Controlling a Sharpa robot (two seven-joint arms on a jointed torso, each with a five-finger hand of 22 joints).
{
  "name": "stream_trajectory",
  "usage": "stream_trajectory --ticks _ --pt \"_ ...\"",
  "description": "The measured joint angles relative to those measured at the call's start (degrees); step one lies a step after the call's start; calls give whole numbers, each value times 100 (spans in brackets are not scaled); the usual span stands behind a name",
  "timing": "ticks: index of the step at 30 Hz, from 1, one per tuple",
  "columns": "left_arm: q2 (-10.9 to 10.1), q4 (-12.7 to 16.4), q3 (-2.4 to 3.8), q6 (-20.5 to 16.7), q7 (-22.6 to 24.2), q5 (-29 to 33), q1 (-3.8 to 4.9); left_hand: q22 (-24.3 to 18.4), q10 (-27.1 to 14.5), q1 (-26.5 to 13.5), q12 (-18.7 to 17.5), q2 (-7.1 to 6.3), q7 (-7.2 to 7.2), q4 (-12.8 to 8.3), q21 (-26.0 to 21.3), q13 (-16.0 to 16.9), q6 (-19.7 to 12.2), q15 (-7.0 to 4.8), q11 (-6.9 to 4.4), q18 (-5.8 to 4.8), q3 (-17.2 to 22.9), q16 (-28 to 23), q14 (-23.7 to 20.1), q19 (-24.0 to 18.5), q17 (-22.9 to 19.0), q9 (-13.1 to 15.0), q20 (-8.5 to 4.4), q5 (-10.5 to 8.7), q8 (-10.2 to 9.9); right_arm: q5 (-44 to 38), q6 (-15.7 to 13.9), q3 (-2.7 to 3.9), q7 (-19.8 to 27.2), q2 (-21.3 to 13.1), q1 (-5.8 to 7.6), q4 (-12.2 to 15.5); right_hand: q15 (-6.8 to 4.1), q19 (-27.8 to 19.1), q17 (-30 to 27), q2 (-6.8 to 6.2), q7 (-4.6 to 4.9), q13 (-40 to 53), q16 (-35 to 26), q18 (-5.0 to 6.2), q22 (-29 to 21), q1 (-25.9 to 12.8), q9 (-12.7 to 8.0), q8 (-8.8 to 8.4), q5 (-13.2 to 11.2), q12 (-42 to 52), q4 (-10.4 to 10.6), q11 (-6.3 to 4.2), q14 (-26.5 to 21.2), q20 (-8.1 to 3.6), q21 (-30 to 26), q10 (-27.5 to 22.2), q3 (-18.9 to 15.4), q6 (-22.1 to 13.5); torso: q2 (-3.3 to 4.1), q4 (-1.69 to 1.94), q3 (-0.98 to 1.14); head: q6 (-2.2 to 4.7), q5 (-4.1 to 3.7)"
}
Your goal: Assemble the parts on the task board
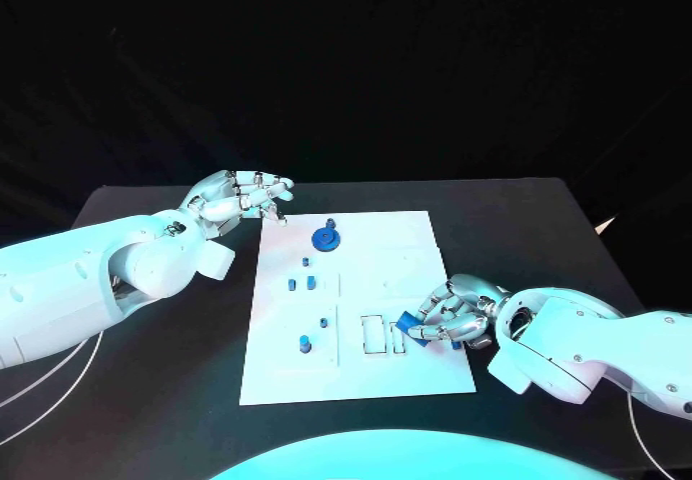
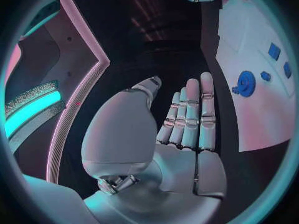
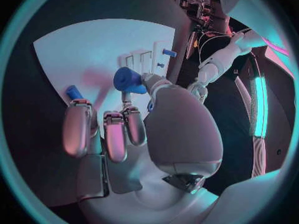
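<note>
The white task board (image 1: 361, 370) lies mid-table. On it a round blue part (image 1: 327, 238) stands near the far edge, and several small blue parts (image 1: 293, 284) sit down its left half. My right hand (image 1: 459, 315) hovers at the board's right edge beside the rectangular slots (image 1: 382, 333) and pinches a blue part (image 1: 411, 325) between thumb and fingers; the right wrist view shows that part (image 3: 127, 79) above the board (image 3: 81, 50). A second blue piece (image 3: 74, 92) peeks out past the fingers. My left hand (image 1: 238, 200) hovers off the board's far left corner, holding nothing, fingers straight (image 2: 190, 119).
The black table (image 1: 159, 380) surrounds the board, with bare strips left and right of it. The left wrist view shows the round blue part (image 2: 244, 83) and the board (image 2: 255, 124) beside my left hand. Thin cables (image 1: 58, 375) trail near the left arm.
</note>
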Motion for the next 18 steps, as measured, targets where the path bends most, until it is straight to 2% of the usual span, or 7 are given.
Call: stream_trajectory --ticks 3,6,7,10,18 --pt "-8 4 -1 7 0 0 0 0 0 0 0 0 0 0 0 0 0 0 0 0 0 0 0 0 0 0 0 0 0 38 -4 -1 -2 18 8 8 0 0 4 -43 0 0 0 0 0 -119 4 35 -36 0 -7 0 0 0 0 0 23 0 4 2 1 1 13" --pt "-14 7 -2 14 0 0 0 -8 0 0 0 0 0 0 0 0 0 0 0 0 0 0 0 0 0 0 0 0 0 41 -7 -2 -5 81 13 9 0 0 4 -66 -7 0 0 0 0 -292 14 145 -217 0 16 0 0 0 0 0 49 26 7 1 -3 1 24" --pt "-15 8 -2 16 0 0 0 -8 0 0 0 0 0 0 0 0 0 0 0 0 0 0 0 0 0 0 0 0 0 39 -8 -2 -6 109 15 5 1 0 4 -62 -15 0 0 0 0 -402 77 156 -290 0 17 0 0 0 0 0 50 42 7 1 -3 1 29" --pt "-17 11 -2 22 0 1 0 -8 0 0 0 0 0 0 0 0 0 0 0 -1 0 0 0 0 0 0 0 0 0 10 -9 -2 -10 211 15 -23 1 0 4 -76 -37 0 0 -1 -1 -589 186 166 -300 0 21 0 0 0 0 0 56 81 7 -1 -3 -7 42" --pt "-22 20 -3 45 3 2 0 -8 0 28 0 28 0 0 -22 -5 0 0 0 -1 0 0 0 0 -4 -1 0 0 0 -201 -14 -1 -32 584 5 -181 1 0 4 -71 -71 0 0 0 -1 -722 198 195 -377 0 24 0 0 0 -24 0 -12 151 7 -2 -4 -19 51"
